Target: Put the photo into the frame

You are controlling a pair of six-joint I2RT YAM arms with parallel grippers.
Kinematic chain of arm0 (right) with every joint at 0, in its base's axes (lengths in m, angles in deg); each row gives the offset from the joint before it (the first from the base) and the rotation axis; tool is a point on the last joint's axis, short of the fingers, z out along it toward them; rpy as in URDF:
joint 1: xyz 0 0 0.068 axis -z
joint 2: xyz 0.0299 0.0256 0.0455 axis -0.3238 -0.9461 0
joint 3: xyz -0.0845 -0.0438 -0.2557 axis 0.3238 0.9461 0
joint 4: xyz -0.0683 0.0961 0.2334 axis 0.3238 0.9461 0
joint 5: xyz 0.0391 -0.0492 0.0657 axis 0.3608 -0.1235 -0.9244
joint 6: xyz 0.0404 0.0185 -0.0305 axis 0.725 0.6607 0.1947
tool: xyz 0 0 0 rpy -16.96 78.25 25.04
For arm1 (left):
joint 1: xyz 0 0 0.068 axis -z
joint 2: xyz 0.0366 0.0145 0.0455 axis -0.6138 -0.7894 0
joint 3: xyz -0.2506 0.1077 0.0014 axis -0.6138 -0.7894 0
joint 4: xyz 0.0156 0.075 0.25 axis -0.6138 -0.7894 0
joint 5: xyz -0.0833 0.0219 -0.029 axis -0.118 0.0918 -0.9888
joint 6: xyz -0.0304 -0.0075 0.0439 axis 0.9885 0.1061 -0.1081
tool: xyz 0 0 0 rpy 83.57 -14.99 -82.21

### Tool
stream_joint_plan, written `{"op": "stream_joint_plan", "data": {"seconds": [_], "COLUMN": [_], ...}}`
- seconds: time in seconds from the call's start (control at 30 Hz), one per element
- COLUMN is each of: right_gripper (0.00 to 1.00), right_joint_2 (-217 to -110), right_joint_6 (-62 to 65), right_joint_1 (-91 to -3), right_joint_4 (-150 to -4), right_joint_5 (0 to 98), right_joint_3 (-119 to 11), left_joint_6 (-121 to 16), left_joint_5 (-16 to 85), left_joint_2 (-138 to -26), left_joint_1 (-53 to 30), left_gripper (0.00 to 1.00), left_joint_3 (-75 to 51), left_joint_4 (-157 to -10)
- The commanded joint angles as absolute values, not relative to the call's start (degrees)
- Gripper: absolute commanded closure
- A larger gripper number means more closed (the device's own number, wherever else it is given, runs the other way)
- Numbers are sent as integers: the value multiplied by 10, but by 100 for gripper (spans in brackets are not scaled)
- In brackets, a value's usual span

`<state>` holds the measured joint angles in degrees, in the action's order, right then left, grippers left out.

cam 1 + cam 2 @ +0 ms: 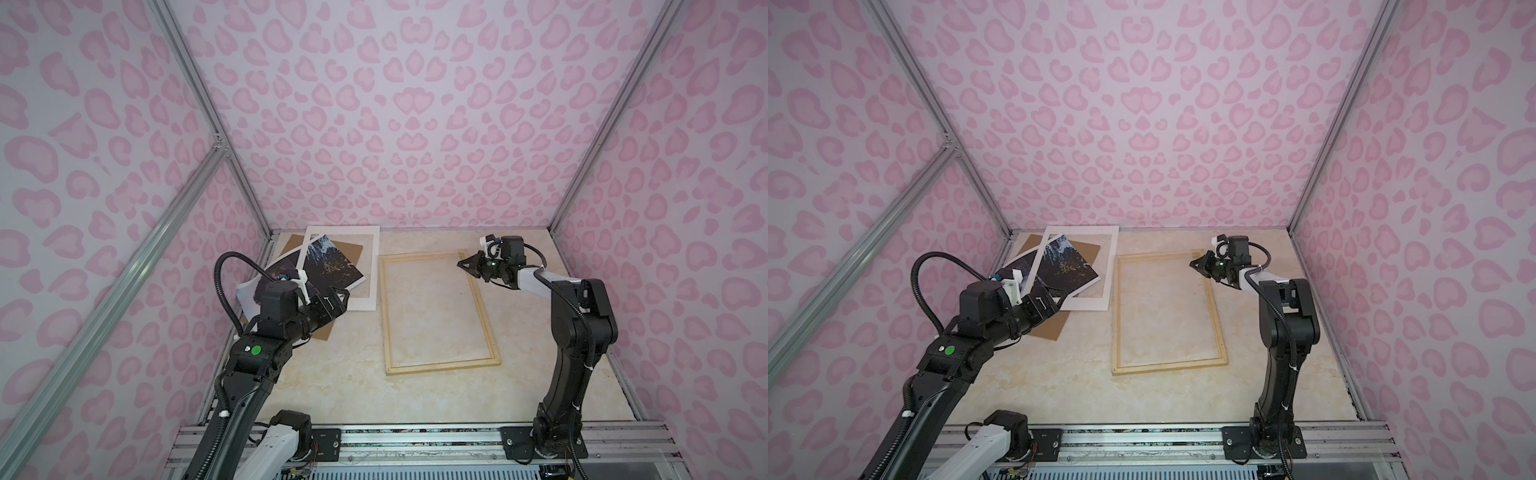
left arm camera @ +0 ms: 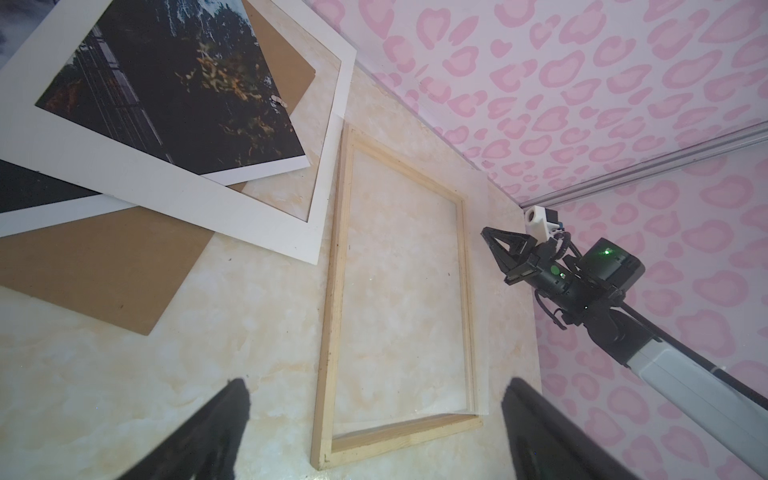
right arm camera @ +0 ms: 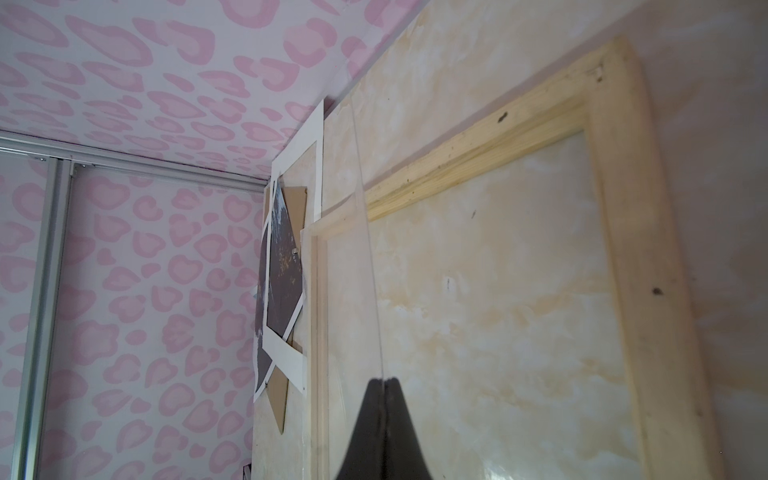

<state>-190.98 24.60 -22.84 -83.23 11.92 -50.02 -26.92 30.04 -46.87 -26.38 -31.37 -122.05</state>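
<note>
Here, the photo (image 1: 332, 262) lies left of the frame (image 1: 440, 368), partly under the white mat board (image 1: 361, 305). The left pincer (image 1: 340, 296) gapes wide left of the frame; the right pincer (image 1: 462, 264) pinches the clear pane (image 2: 407, 291) at the frame's far right corner.

The mat (image 1: 361, 304) and left arm (image 1: 282, 307) cover much of the photo (image 1: 332, 266); the board (image 1: 349, 251) lies mostly beneath both sheets, corners showing.

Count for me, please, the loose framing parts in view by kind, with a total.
photo: 1
mat: 1
backing board: 1
frame: 1
clear pane: 1
Total: 5
</note>
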Motion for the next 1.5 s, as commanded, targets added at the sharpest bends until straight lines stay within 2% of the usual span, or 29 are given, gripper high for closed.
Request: {"op": "stream_joint_plan", "data": {"seconds": [0.0,1.47], "right_gripper": [100,100], "right_joint_2": [-1914,-1927], "right_joint_6": [227,185], "right_joint_1": [-225,-204], "right_joint_4": [-814,-752], "right_joint_5": [122,142], "right_joint_3": [-502,-522], "left_joint_6": [-270,-261], "left_joint_5": [305,309], "left_joint_2": [-470,-482], "left_joint_1": [-263,-261], "left_gripper": [2,2], "left_joint_3": [-311,-312], "left_joint_4": [-1204,-1197]}}
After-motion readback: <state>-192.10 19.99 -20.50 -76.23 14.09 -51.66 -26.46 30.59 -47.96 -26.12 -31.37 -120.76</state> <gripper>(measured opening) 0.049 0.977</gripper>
